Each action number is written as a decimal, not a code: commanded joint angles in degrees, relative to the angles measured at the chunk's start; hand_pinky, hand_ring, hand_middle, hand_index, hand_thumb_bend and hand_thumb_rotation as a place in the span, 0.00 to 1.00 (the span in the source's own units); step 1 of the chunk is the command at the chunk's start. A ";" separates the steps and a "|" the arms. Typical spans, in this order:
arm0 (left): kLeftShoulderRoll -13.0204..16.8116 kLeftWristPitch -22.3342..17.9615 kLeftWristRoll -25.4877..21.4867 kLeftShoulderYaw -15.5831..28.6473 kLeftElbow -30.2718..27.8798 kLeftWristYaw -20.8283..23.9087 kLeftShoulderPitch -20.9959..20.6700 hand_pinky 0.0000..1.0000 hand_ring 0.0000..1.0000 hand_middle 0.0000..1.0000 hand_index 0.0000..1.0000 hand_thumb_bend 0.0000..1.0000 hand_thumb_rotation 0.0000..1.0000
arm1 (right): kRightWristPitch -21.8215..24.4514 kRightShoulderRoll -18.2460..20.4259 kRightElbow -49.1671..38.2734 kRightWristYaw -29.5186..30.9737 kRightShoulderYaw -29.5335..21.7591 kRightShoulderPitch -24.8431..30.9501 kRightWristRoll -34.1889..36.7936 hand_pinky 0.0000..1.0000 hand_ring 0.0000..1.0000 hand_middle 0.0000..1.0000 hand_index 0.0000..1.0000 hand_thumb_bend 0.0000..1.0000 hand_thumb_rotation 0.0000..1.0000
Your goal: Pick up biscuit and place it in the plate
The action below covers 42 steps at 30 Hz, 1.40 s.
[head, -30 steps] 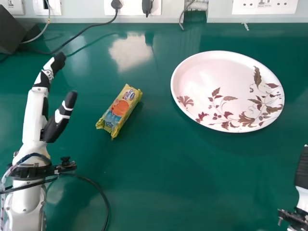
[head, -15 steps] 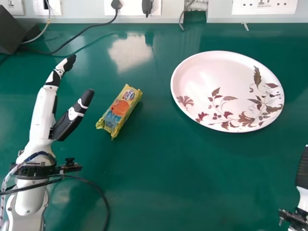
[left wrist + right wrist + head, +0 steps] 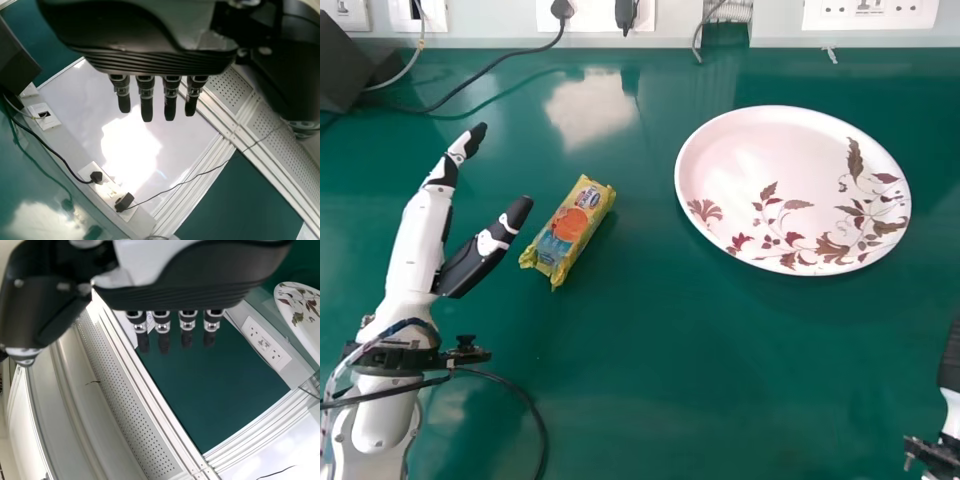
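The biscuit pack [image 3: 570, 229], yellow with orange and blue print, lies slantwise on the green table left of centre. My left hand [image 3: 417, 245] is to its left with fingers and thumb extended; the thumb tip is a short gap from the pack. In the left wrist view that left hand [image 3: 146, 95] has straight fingers. A white plate [image 3: 760, 150] with brown and red leaves rests right of centre, well apart from the pack. My right hand [image 3: 950, 358] is partly in view at the right edge; in the right wrist view the right hand [image 3: 162, 330] has straight fingers.
Wall sockets [image 3: 870, 12] and plugs line the back, with a black cable [image 3: 490, 78] on the table at the back left. A dark box [image 3: 342, 65] stands in the far left corner. Another cable [image 3: 525, 395] loops beside my left forearm.
My left hand has moved rightward, bringing its thumb nearer the pack, and its fingertips lean further right. The right hand has shifted very slightly. Pack and plate have stayed put.
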 commanded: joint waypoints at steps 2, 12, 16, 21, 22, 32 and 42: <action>0.78 1.41 0.87 -0.90 -1.01 0.17 1.31 1.00 0.95 0.98 1.00 1.00 0.66 | 0.57 1.73 -0.58 -0.28 -0.37 0.51 0.46 0.96 1.00 1.00 1.00 1.00 0.59; -0.74 14.47 4.88 -4.39 -10.53 -3.81 1.98 1.00 0.95 0.98 1.00 1.00 0.66 | 0.65 1.36 -0.16 -0.35 -0.90 -0.40 0.02 1.00 1.00 1.00 1.00 1.00 0.57; -0.54 17.99 6.00 -5.47 -12.67 -4.90 2.12 1.00 0.95 0.98 1.00 1.00 0.66 | 0.90 1.48 -0.59 -0.56 -0.80 -0.30 0.18 1.00 1.00 1.00 1.00 1.00 0.57; 0.51 20.46 7.34 -6.12 -13.87 -6.11 2.32 1.00 0.95 0.98 1.00 1.00 0.66 | 0.76 1.58 -0.93 -0.59 -0.78 -0.03 -0.30 1.00 1.00 1.00 1.00 1.00 0.59; 0.80 20.87 7.92 -6.23 -13.97 -6.29 2.34 1.00 0.95 0.98 1.00 1.00 0.67 | 0.77 1.64 -1.08 -0.61 -0.69 0.06 -0.34 1.00 1.00 1.00 1.00 1.00 0.59; 1.85 24.81 12.46 -7.50 -15.32 -8.11 2.49 1.00 0.95 0.99 1.00 1.00 0.68 | 0.91 1.93 -1.65 -1.00 -0.12 0.56 -0.54 0.96 1.00 1.00 1.00 1.00 0.62; 3.07 28.58 15.74 -9.55 -14.90 -10.40 1.20 1.00 0.96 0.99 1.00 1.00 0.67 | 0.53 2.15 -1.50 -1.42 0.23 0.43 -1.30 0.97 1.00 1.00 1.00 1.00 0.64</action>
